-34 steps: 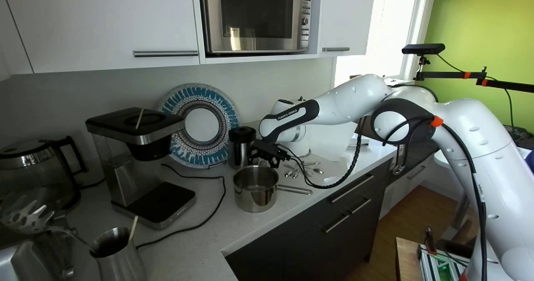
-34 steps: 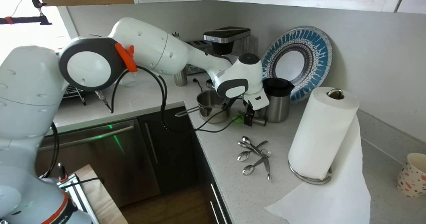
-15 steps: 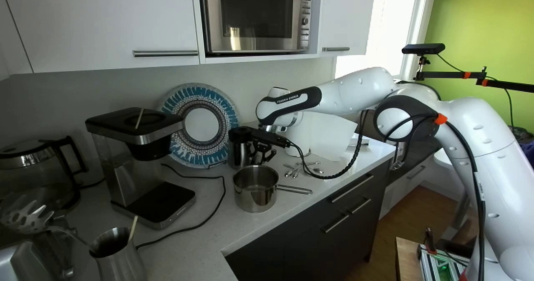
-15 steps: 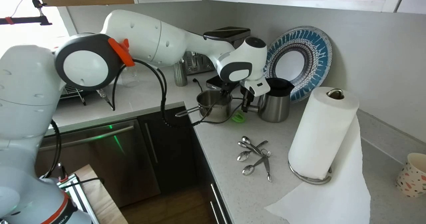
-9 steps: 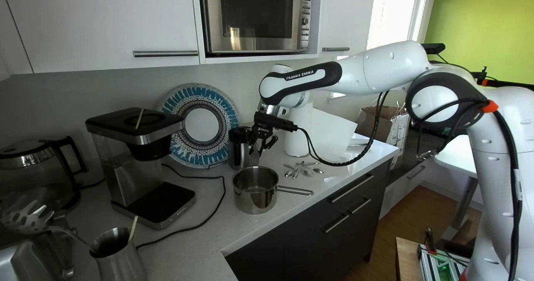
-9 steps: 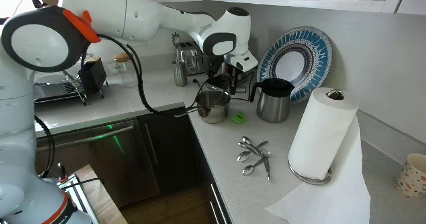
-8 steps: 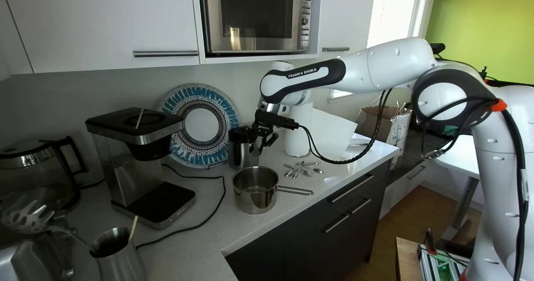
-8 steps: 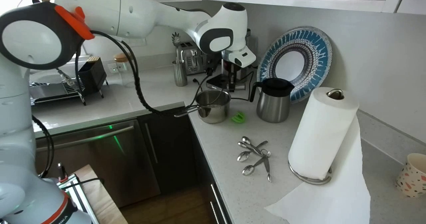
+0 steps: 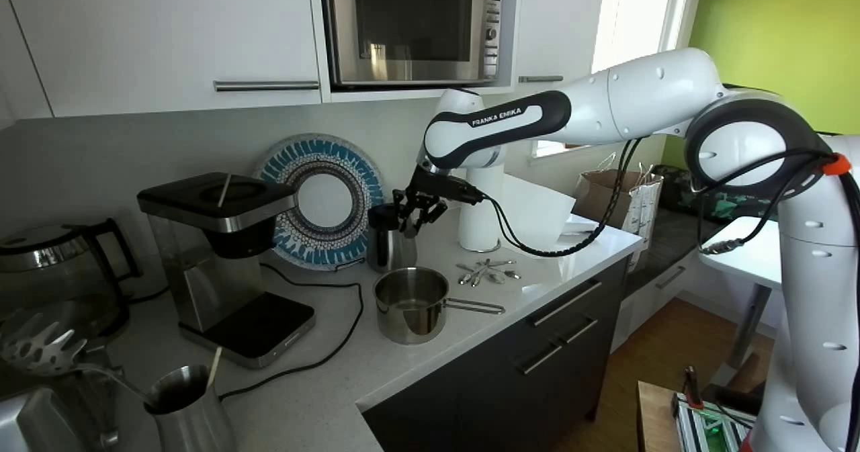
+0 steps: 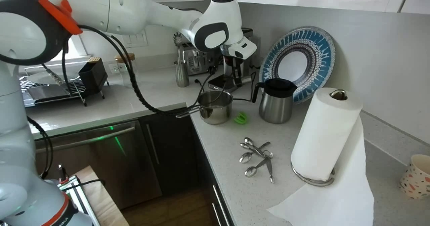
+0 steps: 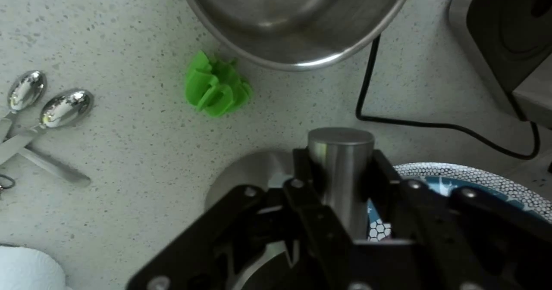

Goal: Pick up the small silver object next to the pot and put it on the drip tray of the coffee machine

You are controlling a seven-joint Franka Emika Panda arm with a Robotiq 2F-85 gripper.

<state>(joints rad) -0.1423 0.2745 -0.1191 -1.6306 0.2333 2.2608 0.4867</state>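
Compared with the frames of some moments before, the arm [image 9: 605, 109] has risen, and the fingers [image 11: 385, 172] have come up from low over the desk [image 9: 309, 385], the cylinder [image 11: 343, 173] going up together with them. In the wrist view the fingers are parted by just the width of the cylinder and they grip it from both sides, while its flat end sticks out beyond them. It lies on its side, nearly level as far as I can see, and hangs in the air well above the desk, apart from the pot [image 10: 216, 113] and also apart from the lidded jug [image 10: 277, 108]. Between the pot and the lidded jug, a green thing [image 11: 215, 87] of folded shape sits on the desk. The pot stands upright near the front edge of the desk. On its other side, a black cord [image 11: 431, 125] runs on the desk in a bend, and past the cord stands the coffee machine [image 9: 215, 287]. Its drip tray [image 9: 259, 328], flat and black, projects from the base, well apart from the cylinder. Behind the lidded jug, the plate [image 10: 297, 64] with blue pattern leans against the wall [image 10: 379, 51]. Farther out, some spoons [image 10: 257, 149] lie crossed over each other, near the paper roll [image 10: 324, 135], and beyond this roll is a spotted cup [image 10: 416, 177].
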